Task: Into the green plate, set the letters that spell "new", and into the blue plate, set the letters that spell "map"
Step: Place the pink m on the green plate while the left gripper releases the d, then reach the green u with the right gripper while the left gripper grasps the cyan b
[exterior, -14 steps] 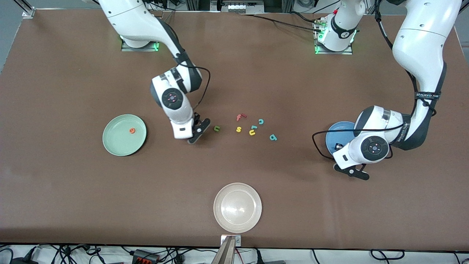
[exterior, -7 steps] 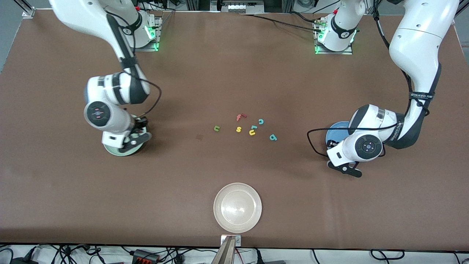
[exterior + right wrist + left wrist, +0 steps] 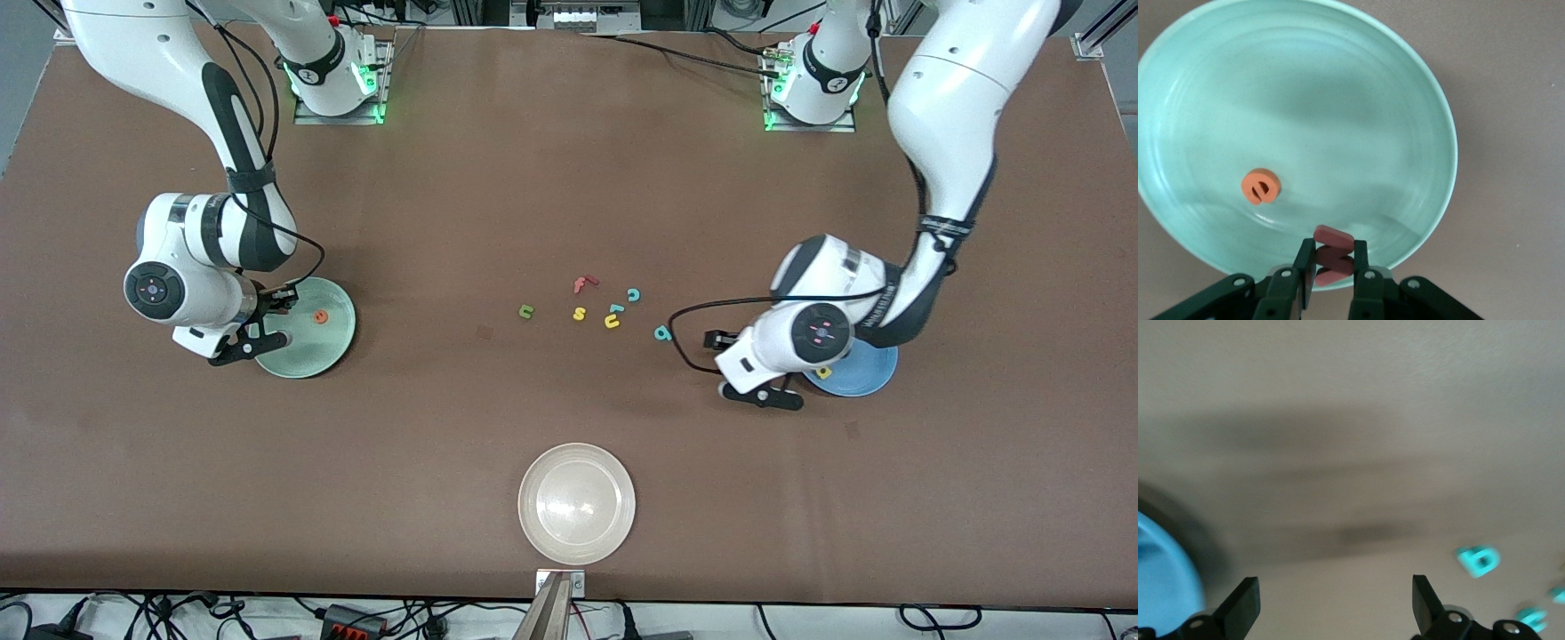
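1. Right gripper (image 3: 1332,267): we pinch the pinkish-red "w" (image 3: 1333,257) over the green plate (image 3: 1405,100) rim; the orange "e" (image 3: 1261,185) lies inside.
2. Left gripper (image 3: 1335,603): we hold it spread, empty, over the table beside the blue plate (image 3: 867,373), where the yellow "p" (image 3: 825,372) rests.
3. Green "n" (image 3: 526,311) and teal "a" (image 3: 661,333) lie mid-table.

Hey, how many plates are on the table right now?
3: the green plate at the right arm's end, the blue plate at the left arm's end, partly hidden, and a cream-white plate nearest the front camera.
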`<state>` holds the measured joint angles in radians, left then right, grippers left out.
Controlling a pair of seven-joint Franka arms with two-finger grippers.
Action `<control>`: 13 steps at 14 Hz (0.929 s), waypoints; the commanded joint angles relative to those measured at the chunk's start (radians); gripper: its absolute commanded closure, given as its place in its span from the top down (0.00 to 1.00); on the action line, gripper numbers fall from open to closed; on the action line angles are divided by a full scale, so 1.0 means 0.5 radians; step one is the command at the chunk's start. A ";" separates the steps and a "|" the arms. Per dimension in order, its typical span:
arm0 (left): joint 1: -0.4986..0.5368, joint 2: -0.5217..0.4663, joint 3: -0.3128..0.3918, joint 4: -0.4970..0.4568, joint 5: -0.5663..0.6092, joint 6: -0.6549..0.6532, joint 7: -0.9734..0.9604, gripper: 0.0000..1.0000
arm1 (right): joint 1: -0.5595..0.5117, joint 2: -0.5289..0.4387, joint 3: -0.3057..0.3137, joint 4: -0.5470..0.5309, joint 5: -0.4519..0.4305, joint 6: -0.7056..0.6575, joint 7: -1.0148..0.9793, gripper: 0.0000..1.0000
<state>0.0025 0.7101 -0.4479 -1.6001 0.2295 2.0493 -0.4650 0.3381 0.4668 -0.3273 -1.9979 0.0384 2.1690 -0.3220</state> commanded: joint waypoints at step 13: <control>-0.247 0.147 0.012 -0.153 -0.017 0.460 -0.782 0.61 | 0.256 0.005 0.480 0.216 0.301 0.227 0.647 0.99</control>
<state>-0.1071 0.7838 -0.4473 -1.6723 0.2292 2.2727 -0.8469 0.4383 0.4664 -0.0967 -1.9012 0.1609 2.2671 -0.0015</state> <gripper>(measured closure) 0.388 0.000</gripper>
